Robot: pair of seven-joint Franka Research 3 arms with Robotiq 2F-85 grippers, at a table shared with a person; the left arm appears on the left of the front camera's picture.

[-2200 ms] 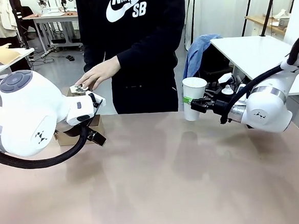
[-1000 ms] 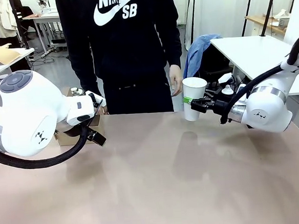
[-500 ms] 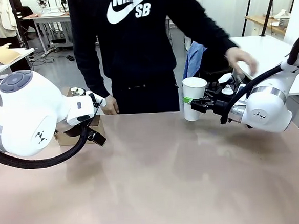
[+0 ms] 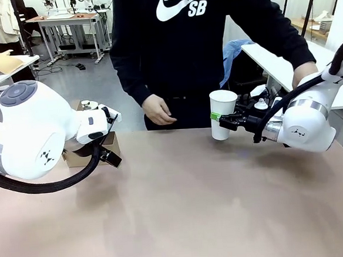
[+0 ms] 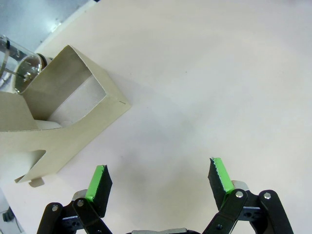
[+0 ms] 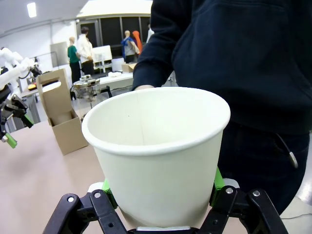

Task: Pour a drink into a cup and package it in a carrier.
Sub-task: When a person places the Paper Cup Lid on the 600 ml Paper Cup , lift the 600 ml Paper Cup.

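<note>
REMOTE DESK: My right gripper (image 4: 221,120) clamps the empty white cup (image 4: 223,110) upright near the far edge of the tabletop (image 4: 183,210), in front of the person, whose hand (image 4: 157,110) hangs near it. My left gripper (image 5: 158,178) stands wide open with nothing between its pads, just beside the brown carrier (image 5: 68,122); a clear jug (image 5: 19,68) sits behind that carrier. As I judge it, pouring comes first: I should hold the cup level and steady, gripping firmly without crushing the paper wall, and leave the rim clear for the spout
</note>
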